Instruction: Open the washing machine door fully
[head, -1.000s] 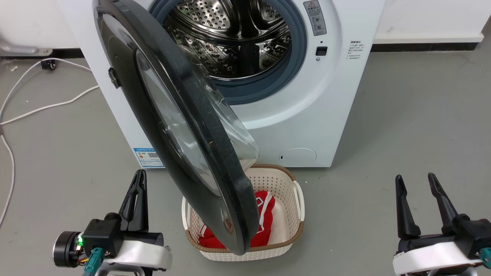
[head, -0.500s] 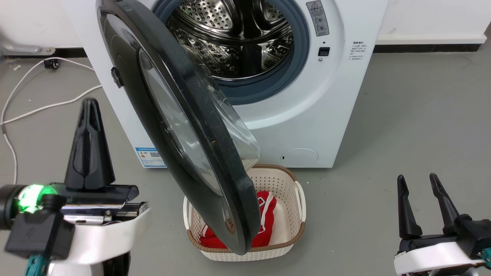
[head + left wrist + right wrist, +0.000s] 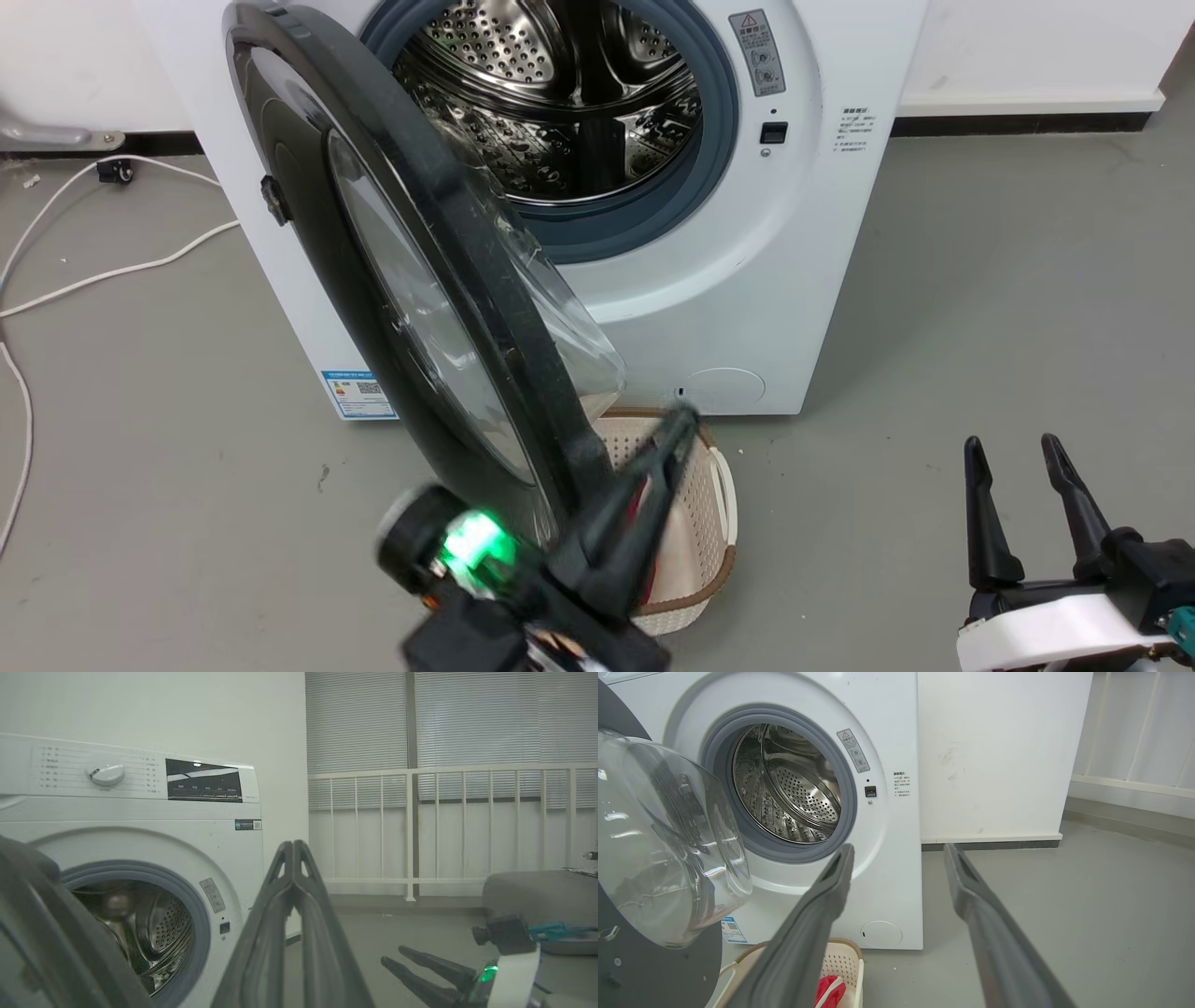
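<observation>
The washing machine [image 3: 747, 280] sits with its drum [image 3: 560, 93] exposed and the washing machine door [image 3: 481, 308] swung partway out, lower edge over the cream basket [image 3: 702, 523]. The left end effector [image 3: 684, 416] is pressed together beside the door's lower rim — can't tell if it touches — and the right end effector [image 3: 1011, 444] sits spread, well apart.

warning triangle on the grey sticker [image 3: 756, 53], QR code on the blue label [image 3: 357, 395] low on the washing machine [image 3: 794, 280], rest of the print too tiny for me tbh
</observation>
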You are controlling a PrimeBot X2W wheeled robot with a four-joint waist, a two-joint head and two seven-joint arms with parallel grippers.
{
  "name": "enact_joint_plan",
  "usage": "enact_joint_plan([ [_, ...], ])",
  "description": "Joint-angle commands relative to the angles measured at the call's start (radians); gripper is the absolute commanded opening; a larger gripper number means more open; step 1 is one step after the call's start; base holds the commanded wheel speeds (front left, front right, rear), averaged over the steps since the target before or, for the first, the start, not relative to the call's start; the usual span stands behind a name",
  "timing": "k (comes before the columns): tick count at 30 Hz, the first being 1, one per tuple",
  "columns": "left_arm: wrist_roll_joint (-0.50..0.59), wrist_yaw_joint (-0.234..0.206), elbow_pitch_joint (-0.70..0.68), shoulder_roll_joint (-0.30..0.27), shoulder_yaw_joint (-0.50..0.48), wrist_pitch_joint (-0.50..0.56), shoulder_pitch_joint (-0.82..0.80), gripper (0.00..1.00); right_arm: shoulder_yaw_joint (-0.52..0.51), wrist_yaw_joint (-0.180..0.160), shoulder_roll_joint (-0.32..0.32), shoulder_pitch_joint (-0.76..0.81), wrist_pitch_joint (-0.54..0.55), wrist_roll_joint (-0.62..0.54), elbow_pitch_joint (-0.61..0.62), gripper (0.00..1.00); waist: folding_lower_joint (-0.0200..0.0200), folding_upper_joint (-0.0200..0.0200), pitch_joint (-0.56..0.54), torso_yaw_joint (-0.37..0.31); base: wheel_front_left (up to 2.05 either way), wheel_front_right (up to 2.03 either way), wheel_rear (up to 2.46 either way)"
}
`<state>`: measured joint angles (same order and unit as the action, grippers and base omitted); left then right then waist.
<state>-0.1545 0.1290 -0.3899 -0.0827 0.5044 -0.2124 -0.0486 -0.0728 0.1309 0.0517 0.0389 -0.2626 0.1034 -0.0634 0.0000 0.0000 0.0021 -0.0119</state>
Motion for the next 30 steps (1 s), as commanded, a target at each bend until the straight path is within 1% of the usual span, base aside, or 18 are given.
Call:
enact_joint_plan([
  [1,-0.016,0.000,0.028,-0.011,0.025,0.022,0.033,0.00,0.002,0.000,-0.003,0.004,-0.003,0.002,-0.001,1.00,0.0000,0.0000,0.002,0.001,0.00,0.00,0.00],
  [3,-0.044,0.001,0.088,-0.026,0.059,0.073,0.074,0.00,0.003,0.000,-0.003,0.006,-0.003,0.003,-0.004,1.00,0.0000,0.0000,0.001,0.004,0.00,0.00,0.00],
  [7,-0.063,0.001,0.155,-0.037,0.082,0.112,0.103,0.00,0.008,0.000,-0.003,0.005,-0.002,0.007,-0.006,1.00,0.0000,0.0000,0.003,0.006,0.00,0.00,0.00],
  [8,-0.050,-0.002,0.210,-0.040,0.094,0.103,0.106,0.00,0.013,0.000,-0.003,-0.001,-0.002,0.008,-0.009,1.00,0.0000,0.0000,0.006,0.006,0.00,0.00,0.00],
  [13,-0.028,-0.024,0.302,-0.022,0.086,0.053,0.059,0.00,0.019,0.000,-0.003,-0.004,-0.001,0.013,-0.015,1.00,0.0000,0.0000,0.008,0.001,0.00,0.00,0.00],
  [21,-0.052,-0.080,0.462,0.016,0.044,-0.013,-0.057,0.00,0.024,0.000,-0.003,-0.013,0.002,0.022,-0.017,1.00,0.0000,0.0000,0.021,-0.009,0.00,0.00,0.00],
  [26,-0.062,-0.124,0.526,0.019,0.008,-0.035,-0.106,0.00,0.031,0.000,-0.003,-0.018,0.001,0.027,-0.023,1.00,0.0000,0.0000,0.027,-0.016,0.00,0.00,0.00],
  [30,-0.070,-0.147,0.543,0.016,-0.018,-0.044,-0.110,0.00,0.028,0.000,-0.003,-0.019,0.001,0.034,-0.026,1.00,0.0000,0.0000,0.028,-0.017,0.00,0.00,0.00],
])
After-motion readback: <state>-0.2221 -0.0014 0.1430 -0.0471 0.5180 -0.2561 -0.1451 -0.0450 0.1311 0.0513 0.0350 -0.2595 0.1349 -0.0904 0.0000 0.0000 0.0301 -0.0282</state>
